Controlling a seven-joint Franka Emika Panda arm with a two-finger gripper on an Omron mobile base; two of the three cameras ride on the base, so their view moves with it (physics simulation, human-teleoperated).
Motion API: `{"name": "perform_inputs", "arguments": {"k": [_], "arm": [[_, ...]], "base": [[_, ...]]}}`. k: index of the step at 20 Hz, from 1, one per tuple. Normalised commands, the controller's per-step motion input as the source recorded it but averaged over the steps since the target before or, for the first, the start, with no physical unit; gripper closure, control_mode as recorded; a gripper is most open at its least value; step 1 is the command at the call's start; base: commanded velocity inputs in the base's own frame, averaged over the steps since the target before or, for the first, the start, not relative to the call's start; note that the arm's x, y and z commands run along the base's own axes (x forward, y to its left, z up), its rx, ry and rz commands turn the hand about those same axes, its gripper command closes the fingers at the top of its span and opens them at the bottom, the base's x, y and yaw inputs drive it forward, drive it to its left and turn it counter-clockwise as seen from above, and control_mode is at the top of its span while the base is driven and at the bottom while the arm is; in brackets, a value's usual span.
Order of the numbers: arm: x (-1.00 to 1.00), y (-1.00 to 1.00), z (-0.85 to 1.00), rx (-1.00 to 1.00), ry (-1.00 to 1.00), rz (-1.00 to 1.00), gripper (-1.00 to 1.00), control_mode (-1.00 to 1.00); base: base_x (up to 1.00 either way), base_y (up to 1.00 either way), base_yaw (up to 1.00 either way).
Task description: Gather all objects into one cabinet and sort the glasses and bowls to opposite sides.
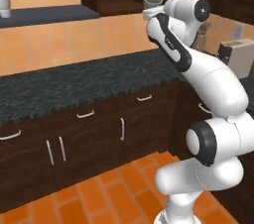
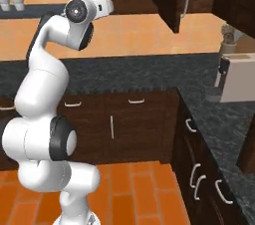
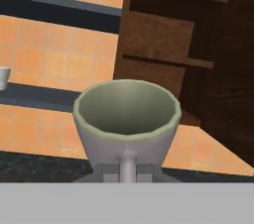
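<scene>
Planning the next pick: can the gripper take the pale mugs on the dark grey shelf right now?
Probably not: the gripper is shut on a pale grey-beige mug, and the shelf mugs stand far left.

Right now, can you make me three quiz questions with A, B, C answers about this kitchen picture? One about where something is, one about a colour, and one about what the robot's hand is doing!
1. Where is the mug that the gripper has?
A. Up in the air near the open cabinet
B. On the floor
C. Inside a drawer

2. What colour is the floor?
A. Blue
B. Orange
C. Green

3. What is the gripper doing?
A. Hanging open with nothing in it
B. Pushing a drawer shut
C. Shut on the mug

Answers:
1. A, the hand view shows the mug raised in front of the cabinet's shelves.
2. B, both base views show orange tiles.
3. C, the mug sits right at the fingertips in the hand view, its handle between them.
</scene>
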Motion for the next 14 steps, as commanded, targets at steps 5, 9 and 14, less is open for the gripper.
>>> {"name": "perform_inputs", "arguments": {"k": [5,9,14], "arm": [[0.0,0.0,0.0,0.0,0.0,0.0,1.0,1.0],[0.0,0.0,0.0,0.0,0.0,0.0,1.0,1.0],[0.0,0.0,0.0,0.0,0.0,0.0,1.0,1.0]], "base": [[-0.99,0.12,-0.48],[-0.91,0.11,-0.56],[-0.79,0.06,-0.59]]}}
